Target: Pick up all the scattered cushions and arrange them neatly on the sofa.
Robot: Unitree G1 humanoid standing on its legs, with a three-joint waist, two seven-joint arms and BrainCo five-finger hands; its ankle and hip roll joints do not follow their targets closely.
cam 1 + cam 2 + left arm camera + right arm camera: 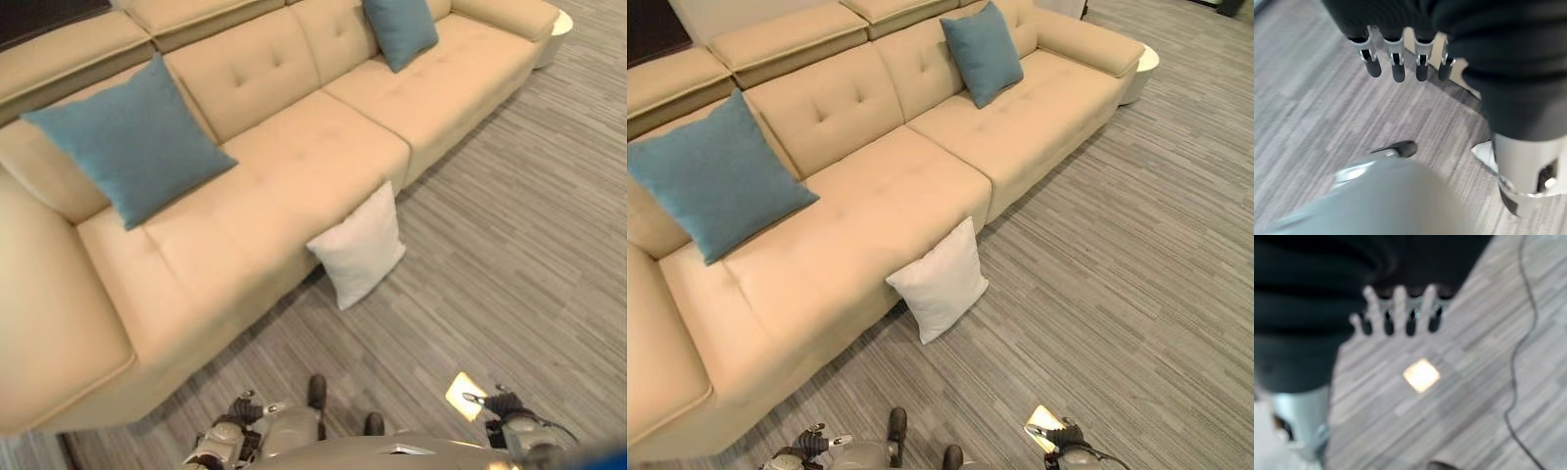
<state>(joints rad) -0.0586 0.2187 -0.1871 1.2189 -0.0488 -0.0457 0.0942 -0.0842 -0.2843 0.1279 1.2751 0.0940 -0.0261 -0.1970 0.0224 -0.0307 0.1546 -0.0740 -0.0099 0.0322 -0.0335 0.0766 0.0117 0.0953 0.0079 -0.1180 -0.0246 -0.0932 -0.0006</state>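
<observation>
White cushion [359,249] stood on one corner on the striped grey floor [509,245], leaning against the front of the beige sofa [294,166] just below the seam between two seat sections. It was the one cushion off the sofa. Two teal cushions were already on it: the near teal cushion [130,138] propped against the backrest towards the robot's left, the far teal cushion [400,29] upright against the backrest further along.

Both hands hung low and well apart from the white cushion. The left hand [1400,61] showed straight fingers side by side over bare floor, holding nothing. The right hand [1400,308] had its fingers spread and extended, also empty, above a bright square patch of light [1421,375] on the floor.

The main risk looked to be the grasp itself. The cushion was soft and balanced on a point, so a one-sided touch could tip it flat or push it along the sofa front. Fingers closing on too little fabric might let it slip on the lift. A careless placement could also knock the near teal cushion askew, spoiling the neat arrangement. A white round side table [558,29] stood past the sofa's far end.
</observation>
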